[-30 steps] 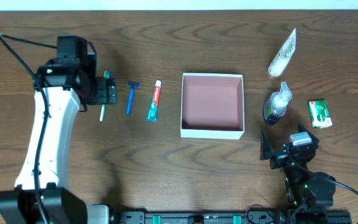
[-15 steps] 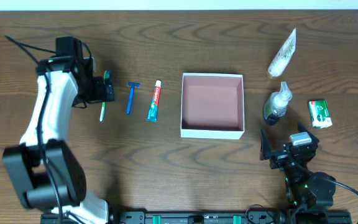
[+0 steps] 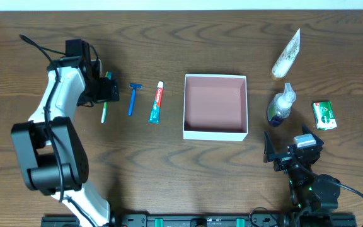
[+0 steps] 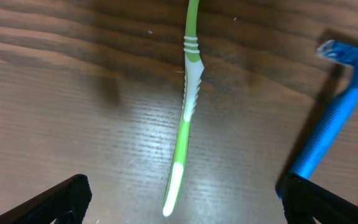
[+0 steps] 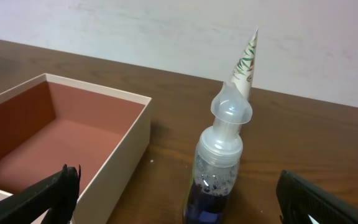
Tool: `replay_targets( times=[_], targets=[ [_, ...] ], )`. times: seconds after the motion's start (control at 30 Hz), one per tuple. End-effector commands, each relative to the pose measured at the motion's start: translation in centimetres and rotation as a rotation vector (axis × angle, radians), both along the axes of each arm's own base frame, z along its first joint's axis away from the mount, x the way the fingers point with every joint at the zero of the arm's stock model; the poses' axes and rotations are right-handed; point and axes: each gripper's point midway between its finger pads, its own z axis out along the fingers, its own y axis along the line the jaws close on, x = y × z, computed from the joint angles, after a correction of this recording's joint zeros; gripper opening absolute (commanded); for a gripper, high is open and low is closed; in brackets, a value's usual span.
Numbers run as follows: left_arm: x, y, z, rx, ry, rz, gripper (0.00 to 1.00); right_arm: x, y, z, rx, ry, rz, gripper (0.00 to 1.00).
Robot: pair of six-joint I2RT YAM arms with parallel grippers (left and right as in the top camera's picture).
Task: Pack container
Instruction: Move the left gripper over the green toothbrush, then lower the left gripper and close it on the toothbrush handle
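Your left end effector (image 4: 185, 202) wide, straddling green toothbrush (image 4: 188, 106) on tabletop (image 3: 169, 164), lined up for pinch. Your right end effector (image 5: 179, 193) wide, empty, facing bottle (image 5: 219, 168). Empty container (image 3: 214, 107) mid-tabletop, reachable by both arms.

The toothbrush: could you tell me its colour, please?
The toothbrush is light green and white, clearest in the left wrist view.

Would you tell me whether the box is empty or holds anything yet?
Empty: overhead, the box shows only its bare pinkish floor.
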Motion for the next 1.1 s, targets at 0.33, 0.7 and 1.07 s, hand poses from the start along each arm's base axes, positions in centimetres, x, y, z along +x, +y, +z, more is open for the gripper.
replay_targets(
  times=[0.33,0.7,1.07],
  targets=[
    [-0.3,0.0,-3.7,-0.005,0.079,-0.031,0.98,0.0,-0.1,-0.1,-0.009,-0.004,-0.002,0.99],
    [0.1,0.1,-3.7,-0.003,0.064,-0.031,0.98,0.0,-0.1,-0.1,-0.009,-0.004,-0.003,0.99],
    [-0.5,0.0,-4.1,-0.006,0.080,-0.030,0.98,0.0,-0.1,-0.1,-0.009,-0.004,-0.002,0.99]
  ],
)
